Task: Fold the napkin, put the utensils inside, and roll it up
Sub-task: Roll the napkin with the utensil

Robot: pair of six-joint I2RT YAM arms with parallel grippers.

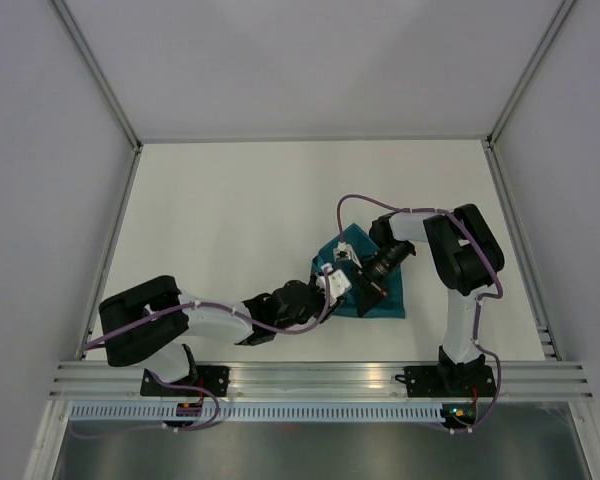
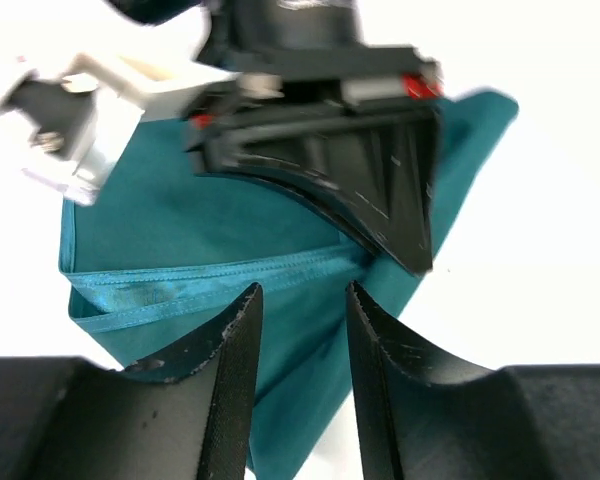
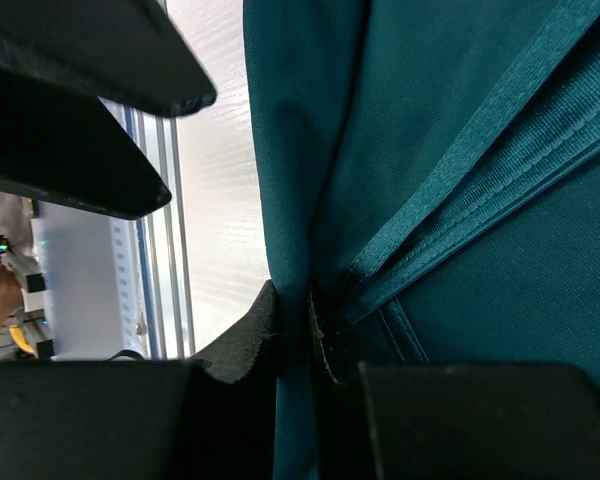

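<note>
The teal napkin (image 1: 386, 301) lies partly folded on the white table, right of centre. My right gripper (image 1: 366, 284) comes from the right and is shut on a fold of the napkin (image 3: 460, 150); the cloth is pinched between its fingers (image 3: 298, 318) and stands up from them. My left gripper (image 1: 340, 273) reaches in from the left and is open; its fingers (image 2: 238, 330) hover just above the napkin's hemmed edge (image 2: 180, 225) without holding it. The right gripper (image 2: 380, 170) sits just beyond them. No utensils are in view.
The white table (image 1: 230, 220) is walled by grey panels at the left, back and right. An aluminium rail (image 1: 310, 378) runs along the near edge, where both arm bases are bolted. The left gripper's fingers (image 3: 80, 110) show at the upper left of the right wrist view.
</note>
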